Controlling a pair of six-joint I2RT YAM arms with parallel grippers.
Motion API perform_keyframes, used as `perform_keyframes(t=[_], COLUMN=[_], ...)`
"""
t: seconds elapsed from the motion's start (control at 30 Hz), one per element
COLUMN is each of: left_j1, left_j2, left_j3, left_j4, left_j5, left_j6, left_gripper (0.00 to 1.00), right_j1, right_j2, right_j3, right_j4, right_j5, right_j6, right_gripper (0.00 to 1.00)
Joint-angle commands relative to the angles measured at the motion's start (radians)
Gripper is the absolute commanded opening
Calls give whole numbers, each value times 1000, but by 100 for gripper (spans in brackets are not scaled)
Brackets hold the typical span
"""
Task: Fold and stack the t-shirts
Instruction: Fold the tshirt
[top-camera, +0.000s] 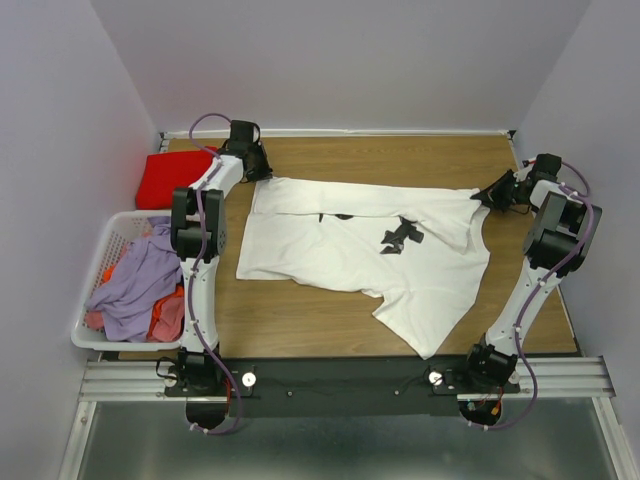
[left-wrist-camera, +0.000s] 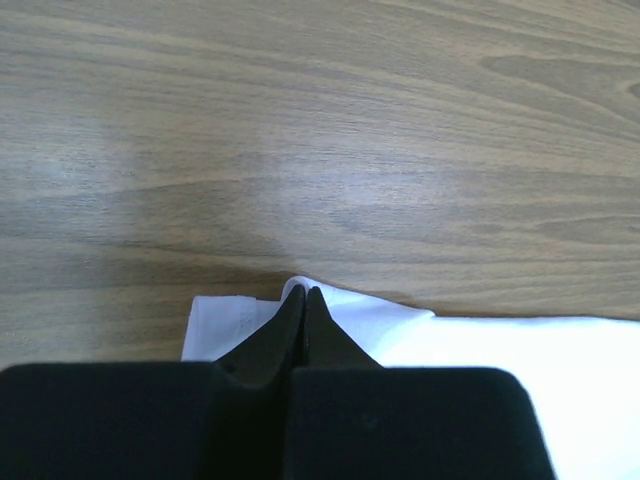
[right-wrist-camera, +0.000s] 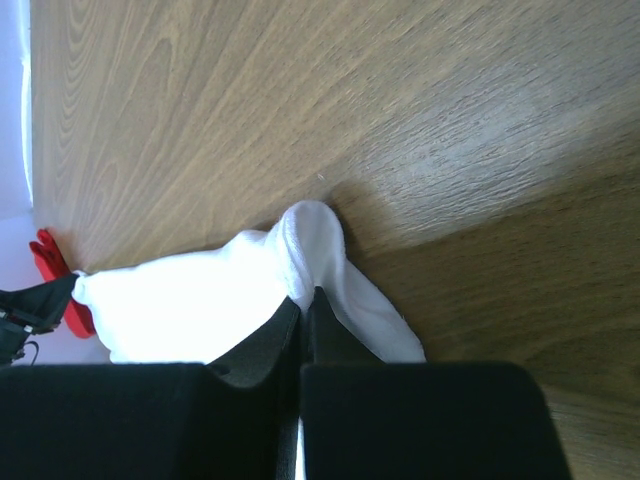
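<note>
Left gripper (top-camera: 260, 174) is pinched fully shut, its two black fingers pressed together with no gap. It grips the far left corner of a large, soft white t-shirt (top-camera: 360, 250) of plain cloth with a small black print (top-camera: 400, 236) on the chest. In the left wrist view a small lip of the cloth's edge pokes up at the fingertips (left-wrist-camera: 290, 322). The rest of the shirt runs back under the gripper and off to its right, and the bare wood-grain table (left-wrist-camera: 320, 150) lies beyond the tips.

Right gripper (top-camera: 487, 196) is likewise closed down to a thin slit, on the same shirt at its far right corner. In the right wrist view a rounded hump of white cloth bulges just past the tips and drapes down on both sides of them.

Between the two grippers the white t-shirt lies spread across the table, its far edge running from one to the other. Its body reaches back toward the arm bases, furthest on the right gripper's side.

Just to the left of the left gripper, a bright red cloth t-shirt (top-camera: 170, 181) lies folded flat at the table's far left corner. Nearer the arm bases, alongside the left arm, stands a white slatted plastic laundry basket (top-camera: 84, 330) holding lilac and orange clothes (top-camera: 140, 285).
</note>
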Motion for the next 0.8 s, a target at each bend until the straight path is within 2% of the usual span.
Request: perform_keyframes(t=[0.0,0.2,0.67,0.77], left_j1=[19,71,81,81], left_j2=[-20,-39,50,52], left_j3=[35,82,104,125], left_j4=[3,9,-9,20], left_j5=[-55,-114,-74,-66], left_j6=[7,-7,15,25], left_gripper=[0,0,0,12], right_j1=[-11,-30,-30,-27], right_j2=[27,42,108,114], right_j3=[14,39,114,137], right_j4=[10,10,10,11], right_j5=[27,37,-6,-15], right_j6=[-4,8,5,2], right_gripper=[9,8,11,20])
